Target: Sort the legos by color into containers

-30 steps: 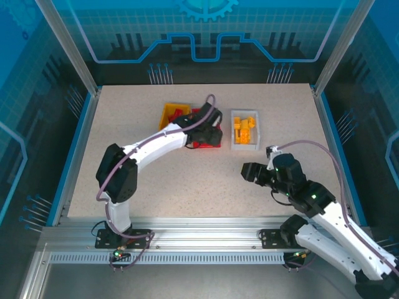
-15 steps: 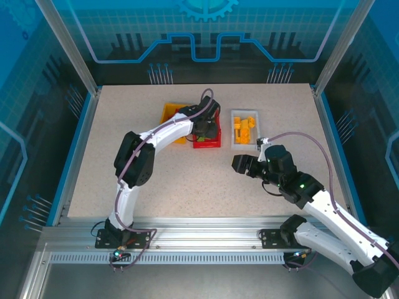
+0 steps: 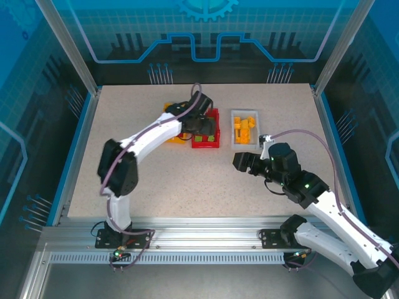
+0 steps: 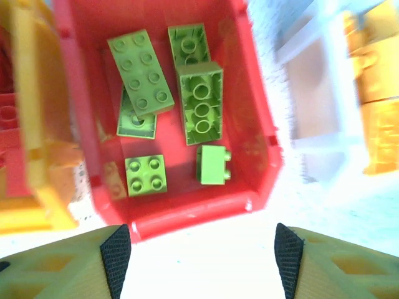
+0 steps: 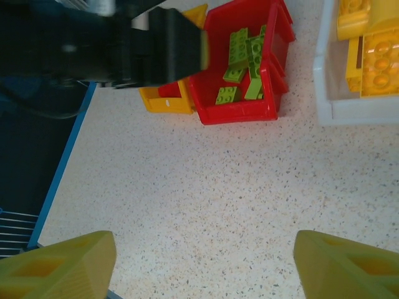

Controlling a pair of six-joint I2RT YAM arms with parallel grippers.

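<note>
light green legos (image 4: 199,103) are filling the red bin (image 4: 199,213), yellow-orange legos (image 5: 377,62) the white bin (image 5: 325,81), over a speckled beige surface (image 5: 218,187).

The left tool (image 3: 202,126) hangs over the red bin (image 3: 206,144), the yellow bin (image 3: 176,138) beside it. The right tool (image 3: 237,163) is over the surface (image 3: 156,180), near the white bin (image 3: 244,146).

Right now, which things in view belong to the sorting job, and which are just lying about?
Job: green legos, red bin, yellow-orange legos, white bin, red legos, yellow bin.
Just there: speckled table, aluminium rail, blue back panel.
</note>
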